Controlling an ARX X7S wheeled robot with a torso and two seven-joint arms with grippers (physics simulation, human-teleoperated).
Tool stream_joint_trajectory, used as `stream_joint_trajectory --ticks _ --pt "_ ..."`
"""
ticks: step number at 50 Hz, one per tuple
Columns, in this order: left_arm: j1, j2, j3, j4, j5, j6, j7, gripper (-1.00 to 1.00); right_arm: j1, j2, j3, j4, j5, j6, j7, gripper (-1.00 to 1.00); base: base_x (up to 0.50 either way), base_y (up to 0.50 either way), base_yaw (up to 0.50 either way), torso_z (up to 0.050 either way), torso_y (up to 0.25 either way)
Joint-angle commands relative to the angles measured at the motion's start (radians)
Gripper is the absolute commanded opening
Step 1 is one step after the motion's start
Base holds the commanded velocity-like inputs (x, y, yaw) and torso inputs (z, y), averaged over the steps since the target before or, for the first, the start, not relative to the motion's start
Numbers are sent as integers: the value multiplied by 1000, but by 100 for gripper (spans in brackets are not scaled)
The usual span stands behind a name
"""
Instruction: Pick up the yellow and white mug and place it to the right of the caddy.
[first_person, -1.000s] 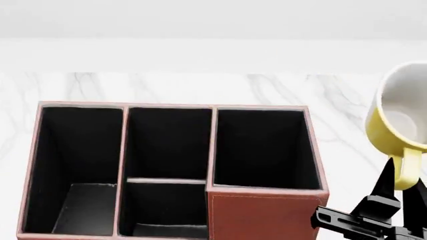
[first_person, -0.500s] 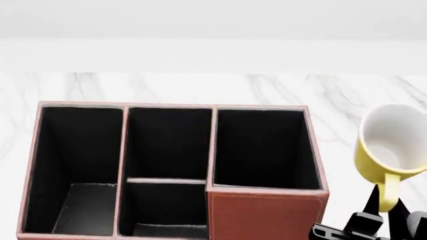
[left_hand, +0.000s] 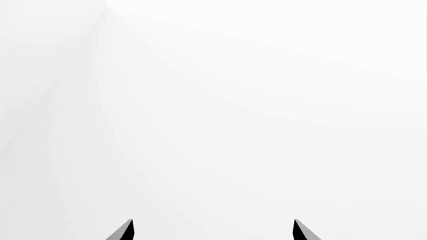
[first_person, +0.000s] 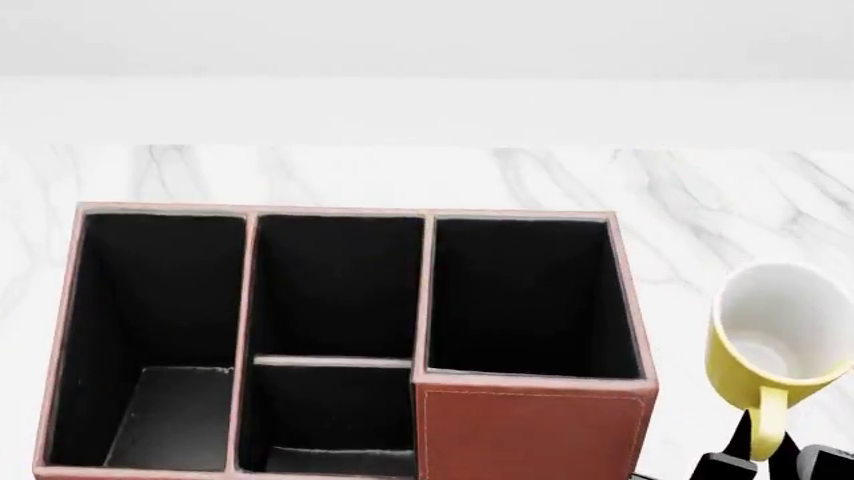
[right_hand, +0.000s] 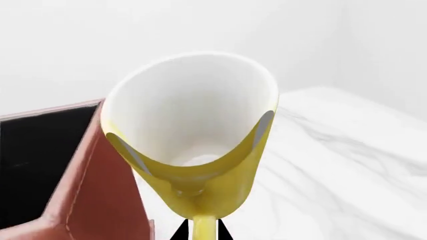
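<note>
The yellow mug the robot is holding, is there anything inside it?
The yellow mug looks empty: both views show only its bare white inner wall and bottom. The near part of the inside is hidden behind its rim. The right gripper holds its handle.

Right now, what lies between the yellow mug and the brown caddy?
Nothing: the head view shows only bare marble table between the yellow-and-white mug and the reddish-brown leather caddy.

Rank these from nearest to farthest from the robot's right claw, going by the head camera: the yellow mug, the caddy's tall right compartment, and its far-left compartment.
1. The yellow and white mug: held by its handle in the right gripper, right of the caddy.
2. The tall right compartment: beside the mug.
3. The far-left compartment: at the caddy's opposite end.
</note>
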Motion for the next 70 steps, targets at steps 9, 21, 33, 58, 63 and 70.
stream_joint_trajectory --ticks 9,21,33,58,63,70 --pt "0 0 0 0 2 1 1 100 -11 -48 16 79 27 17 -46 -100 0 0 0 0 0" --pt "0 0 9 0 11 0 0 100 -51 -116 28 190 96 8 -113 -100 0 0 0 0 1" --pt "0 0 7 0 8 0 1 100 -74 -158 38 259 134 11 -160 -100 0 0 0 0 1" --pt "0 0 13 0 15 0 -1 100 -129 -223 67 387 216 13 -237 -100 0 0 0 0 0" --pt "0 0 13 0 16 0 -1 100 -141 -232 71 403 226 13 -247 -100 0 0 0 0 2" --pt "0 0 10 0 14 0 0 100 -155 -244 76 425 236 13 -262 -100 0 0 0 0 0"
